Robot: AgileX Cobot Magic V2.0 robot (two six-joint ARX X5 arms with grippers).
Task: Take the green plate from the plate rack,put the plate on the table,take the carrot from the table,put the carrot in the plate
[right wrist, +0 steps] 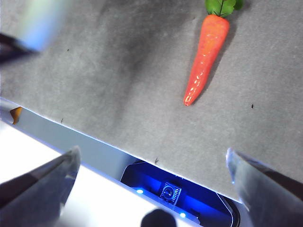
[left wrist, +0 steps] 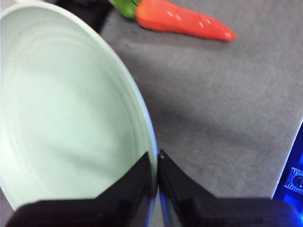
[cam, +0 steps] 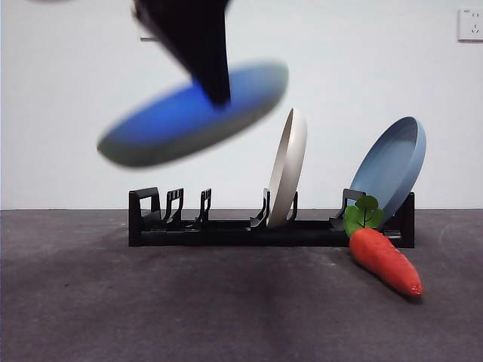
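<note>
Green plate [left wrist: 61, 113]: matte, pale surface with faint concentric ridges, no glare; underside blurred in front view, finish there not readable. Carrot [right wrist: 206, 56]: smooth, slightly glossy plastic look, small highlights along the body; leaves [cam: 364, 213] look flat and dull, possibly plastic. Plate rack [cam: 226, 226]: black plastic, semi-gloss. Table [cam: 189, 302]: dark grey, matte, fine rough grain. Cream plate [cam: 287, 167] and blue plate [cam: 389, 167]: matte, smooth. Left gripper [left wrist: 156, 163] jaws: black, matte.
</note>
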